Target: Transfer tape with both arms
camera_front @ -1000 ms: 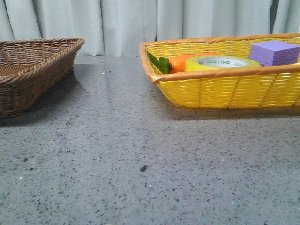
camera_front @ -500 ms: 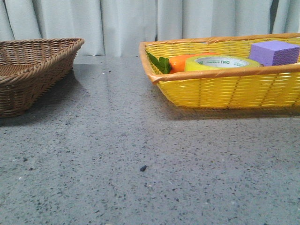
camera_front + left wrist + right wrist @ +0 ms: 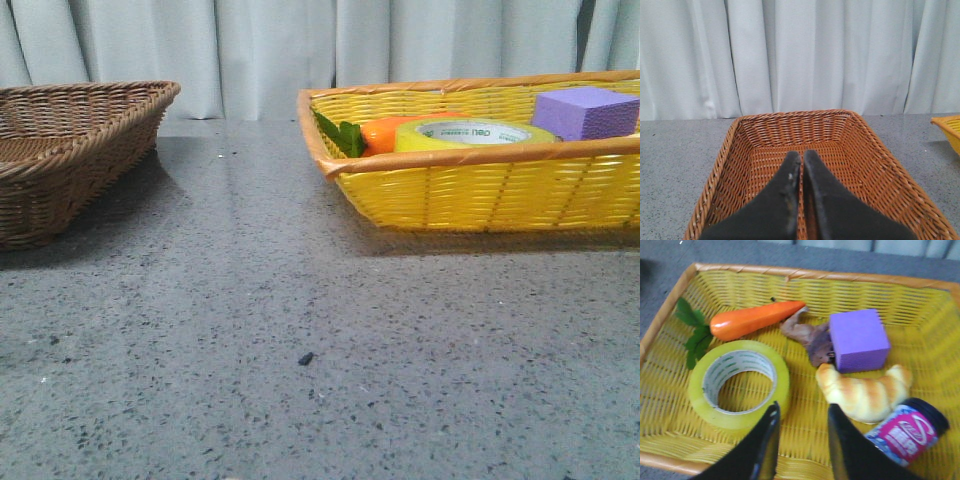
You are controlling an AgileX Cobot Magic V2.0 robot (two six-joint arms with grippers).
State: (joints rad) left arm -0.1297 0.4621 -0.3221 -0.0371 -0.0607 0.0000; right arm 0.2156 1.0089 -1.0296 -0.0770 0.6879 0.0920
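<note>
Tape in yellow basket; R gripper above

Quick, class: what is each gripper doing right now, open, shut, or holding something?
Left gripper: shut, holding nothing, over the brown basket.
Right gripper: open, empty, above the tape.

A speckled grey stone table carries a brown wicker basket and a yellow basket, well apart.
</note>
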